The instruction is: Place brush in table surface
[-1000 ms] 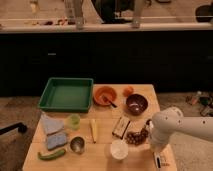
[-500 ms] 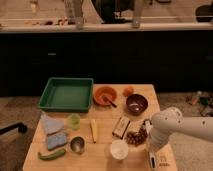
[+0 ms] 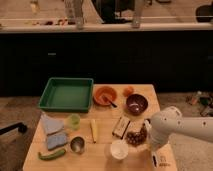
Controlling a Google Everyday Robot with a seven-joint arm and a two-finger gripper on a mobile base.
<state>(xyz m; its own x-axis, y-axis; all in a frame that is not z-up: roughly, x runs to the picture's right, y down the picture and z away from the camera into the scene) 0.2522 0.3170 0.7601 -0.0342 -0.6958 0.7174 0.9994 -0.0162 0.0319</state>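
Camera view, looking down across the table [image 3: 100,160] from its near side.

At the near right corner, low over the pale planks: the gripper [image 3: 159,161], at the end of a white arm [image 3: 172,131] reaching in from the right edge. Closed, but cannot tell whether clamped on anything; only a small dark-and-pale shape there at the arm's tip. Cannot tell the brush apart from that shape, so cannot say for sure where it lies.

Just left of the gripper, a white cup [image 3: 119,149], upright on the table. Just beyond the gripper, partly hidden by the arm, a bunch of dark red grapes [image 3: 134,138]. Beside the grapes, a little farther left, a pale flat packet [image 3: 120,127], lying at a slant.

Farther beyond the gripper, a dark brown bowl [image 3: 136,104] and, near it, a small orange round thing [image 3: 128,91]. Beyond and to the left, an orange bowl [image 3: 105,95] with a dark-handled utensil [image 3: 111,103] leaning in it.

Well left of the gripper, a yellow stick-like piece [image 3: 93,131] lying lengthwise, then a metal cup [image 3: 77,144], a pale green cup [image 3: 74,120] and a heap of blue-grey cloths [image 3: 52,131]. Farthest left on the near edge, a long green vegetable [image 3: 52,155].

Far beyond and left of the gripper, at the back left corner, a green tray [image 3: 65,94].
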